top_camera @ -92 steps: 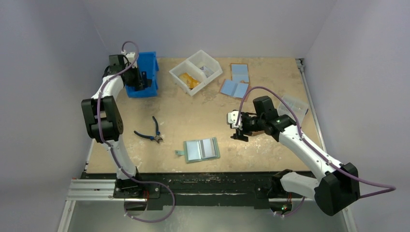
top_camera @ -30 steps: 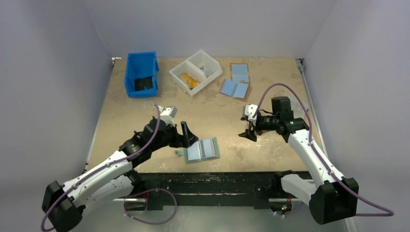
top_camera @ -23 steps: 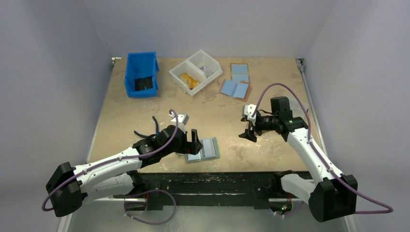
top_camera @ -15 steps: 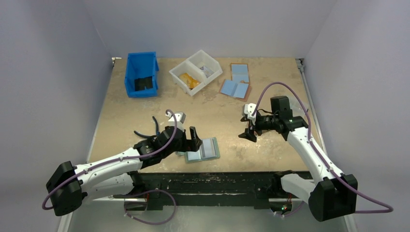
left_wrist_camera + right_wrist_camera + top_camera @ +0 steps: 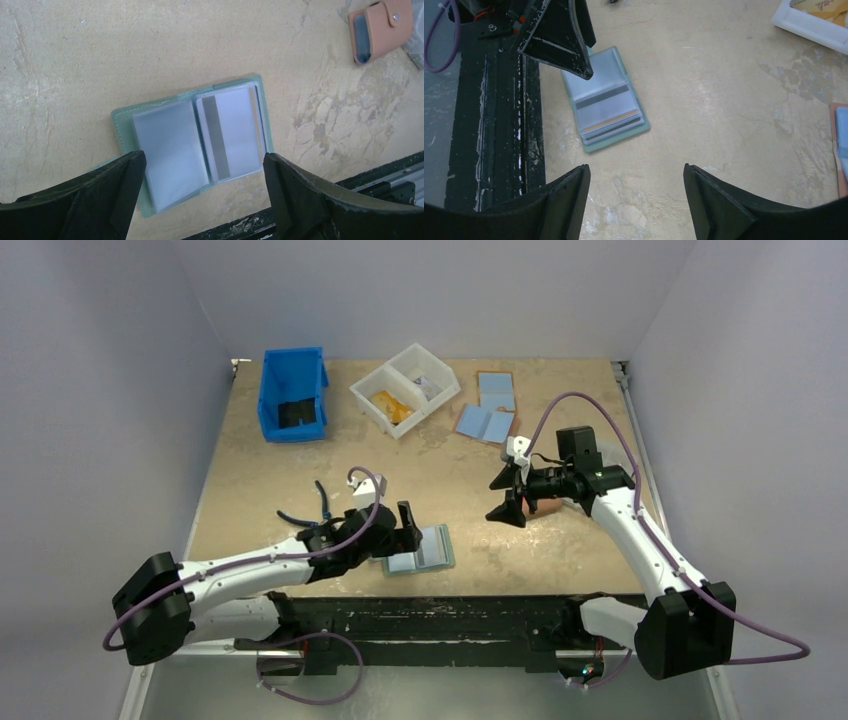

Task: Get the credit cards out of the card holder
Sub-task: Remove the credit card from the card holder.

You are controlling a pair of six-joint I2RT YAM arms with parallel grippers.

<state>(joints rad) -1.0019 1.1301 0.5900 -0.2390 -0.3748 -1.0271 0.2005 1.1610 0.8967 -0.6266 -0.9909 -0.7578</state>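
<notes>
Looking down from above, we are seeing the card holder point(image 5: 420, 548) lying open and flat on the worktop point(image 5: 450, 480), close to its near edge and a little left of centre, with the clear sleeves facing up. In the left wrist view, the credit cards point(image 5: 230, 132) are sitting in the right-hand sleeve. The top one is showing a grey magnetic stripe, and thin tan-orange and dark edges are peeking out along the outer side. The left-hand sleeve is looking plain grey.

The left end effector point(image 5: 403, 530) is hanging over the holder's left part with its fingers spread wide, one at each side of the holder in the wrist view, and it is gripping nothing. The fingertips are not touching the worktop.

The right end effector point(image 5: 505, 497) is also standing wide and carrying nothing. It is hovering over bare worktop, well apart from the holder on its left. A salmon-pink wallet point(image 5: 380, 30) is lying snapped shut just beside it.

Farther back, a blue bin point(image 5: 293, 395), a white divided tray point(image 5: 405, 388) and flat light-blue-and-brown wallets point(image 5: 487, 423) are resting on the worktop. Pliers point(image 5: 310, 510) are lying partly hidden behind the left arm.
</notes>
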